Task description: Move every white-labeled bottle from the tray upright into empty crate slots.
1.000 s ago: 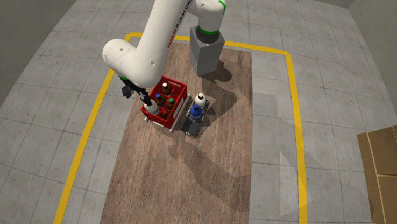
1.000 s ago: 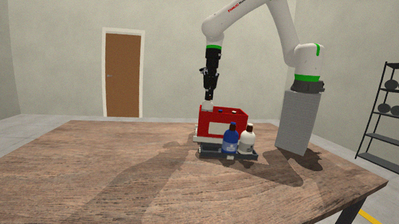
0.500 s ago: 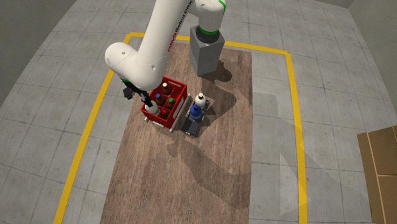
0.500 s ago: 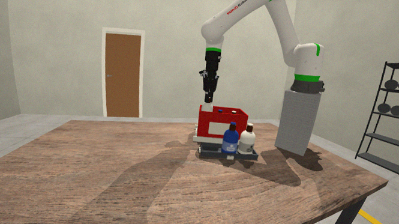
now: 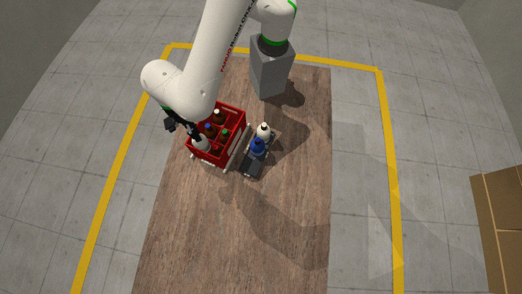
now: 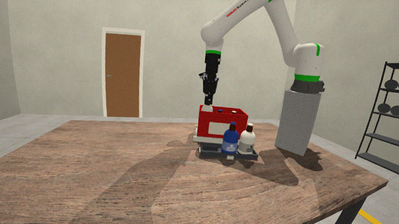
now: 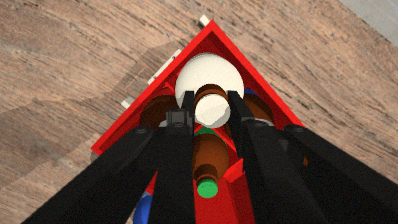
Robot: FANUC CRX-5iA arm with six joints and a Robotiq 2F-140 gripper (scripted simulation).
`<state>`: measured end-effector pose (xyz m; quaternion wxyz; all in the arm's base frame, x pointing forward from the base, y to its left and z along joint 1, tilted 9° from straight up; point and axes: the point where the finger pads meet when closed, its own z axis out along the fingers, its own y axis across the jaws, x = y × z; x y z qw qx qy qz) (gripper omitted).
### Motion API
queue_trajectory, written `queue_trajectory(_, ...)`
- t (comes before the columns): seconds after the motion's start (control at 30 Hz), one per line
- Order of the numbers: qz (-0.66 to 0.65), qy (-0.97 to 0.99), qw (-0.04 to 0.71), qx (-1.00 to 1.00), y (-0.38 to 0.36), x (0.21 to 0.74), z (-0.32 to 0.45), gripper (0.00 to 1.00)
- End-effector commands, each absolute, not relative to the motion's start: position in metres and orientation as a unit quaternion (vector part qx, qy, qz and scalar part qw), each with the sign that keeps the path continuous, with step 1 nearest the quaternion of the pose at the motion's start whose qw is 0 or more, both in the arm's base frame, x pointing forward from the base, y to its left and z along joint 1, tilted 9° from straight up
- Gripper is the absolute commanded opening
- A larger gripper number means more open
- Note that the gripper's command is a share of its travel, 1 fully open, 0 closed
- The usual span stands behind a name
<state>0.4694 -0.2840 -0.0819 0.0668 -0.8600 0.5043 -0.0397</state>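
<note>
My gripper [image 5: 195, 136] [image 6: 208, 100] [image 7: 210, 105] is shut on the neck of a white-labeled bottle [image 5: 201, 143] [image 6: 207, 108] [image 7: 210, 75]. The bottle hangs upright, sunk into the near-left corner slot of the red crate [image 5: 204, 155] [image 6: 204, 127] [image 7: 220, 37], with only its shoulder above the rim. A second white-labeled bottle [image 5: 264, 131] [image 6: 246, 140] and a blue bottle [image 5: 257, 146] [image 6: 230, 141] stand on the dark tray [image 5: 250, 167] [image 6: 211, 153] beside the crate. Brown bottles with white [image 5: 218, 116], blue [image 5: 209, 129] and green [image 5: 223, 135] [image 7: 207, 188] caps stand in other crate slots.
The arm's grey pedestal [image 5: 271, 73] [image 6: 297, 120] stands behind the tray. A black shelf rack [image 6: 393, 116] is off the table at the right. Cardboard boxes [image 5: 501, 211] lie on the floor far right. The crate sits near the table's left edge.
</note>
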Motion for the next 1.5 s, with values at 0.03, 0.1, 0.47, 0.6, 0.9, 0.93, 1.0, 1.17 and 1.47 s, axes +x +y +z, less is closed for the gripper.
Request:
queue_trajectory(0.03, -0.041, 0.504, 0.067, -0.860, -0.284, 0.470, -0.084, 0.10)
queue_trajectory(0.1, -0.041, 0.504, 0.067, -0.860, -0.284, 0.471, -0.086, 0.10)
queue_trajectory(0.47, -0.041, 0.504, 0.067, -0.860, -0.284, 0.472, -0.095, 0.10)
queue_trajectory(0.6, -0.041, 0.504, 0.067, -0.860, -0.283, 0.472, -0.098, 0.10)
queue_trajectory(0.9, -0.041, 0.504, 0.067, -0.860, -0.283, 0.473, -0.104, 0.10)
queue_trajectory(0.93, -0.041, 0.504, 0.067, -0.860, -0.283, 0.473, -0.104, 0.10)
queue_trajectory(1.0, -0.041, 0.504, 0.067, -0.860, -0.283, 0.473, -0.105, 0.10)
queue_trajectory(1.17, -0.041, 0.504, 0.067, -0.860, -0.283, 0.474, -0.108, 0.10)
queue_trajectory(1.47, -0.041, 0.504, 0.067, -0.860, -0.282, 0.474, -0.113, 0.10)
